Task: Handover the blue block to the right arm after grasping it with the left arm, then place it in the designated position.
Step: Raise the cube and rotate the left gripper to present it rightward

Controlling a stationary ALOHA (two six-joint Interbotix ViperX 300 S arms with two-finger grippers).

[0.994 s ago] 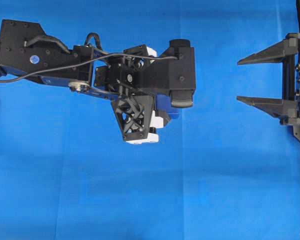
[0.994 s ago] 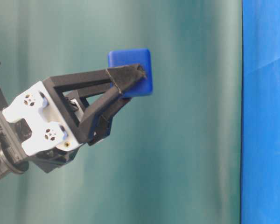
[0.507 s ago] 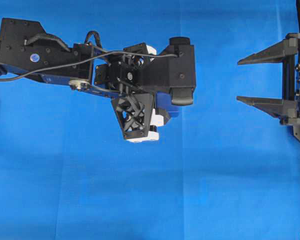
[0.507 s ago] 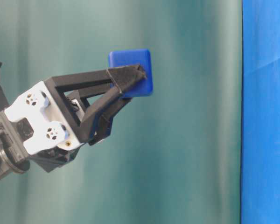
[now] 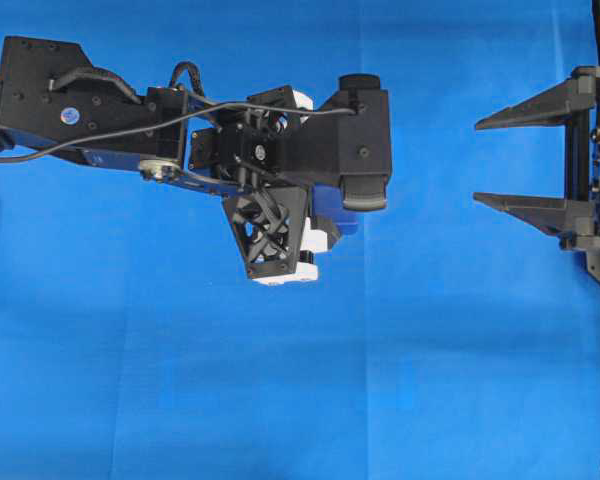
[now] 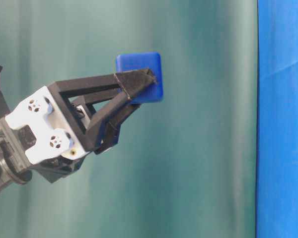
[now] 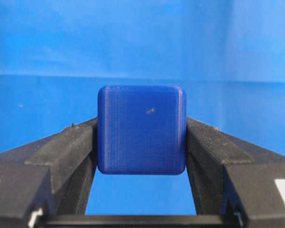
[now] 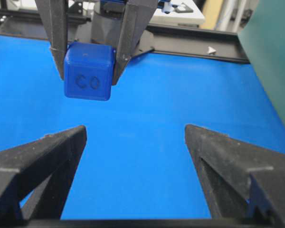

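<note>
A: Jaws first: your left gripper [image 6: 150, 79] is clamped on the blue block [image 6: 139, 77], one finger on each side face, the cube lifted clear of the blue cloth [image 5: 280, 400].

B: And in the left wrist view?

A: You see the blue block [image 7: 141, 129] squarely between both pads, a faint mark on its near face. Compared with a second ago, nothing differs: same grip, same height, same tilt.

B: What about the other side?

A: Your right gripper [image 5: 477, 161] stands spread wide and holds nothing. From its own camera the two fingers [image 8: 38, 166] show below the cube [image 8: 89, 71], which hangs ahead of them and well apart. It has not shifted either.

B: Further out?

A: Your left arm [image 5: 100, 110] reaches in from the left edge; your right arm [image 5: 595, 160] sits at the right edge. A green backdrop [image 6: 203, 148] fills the table-level view.
</note>
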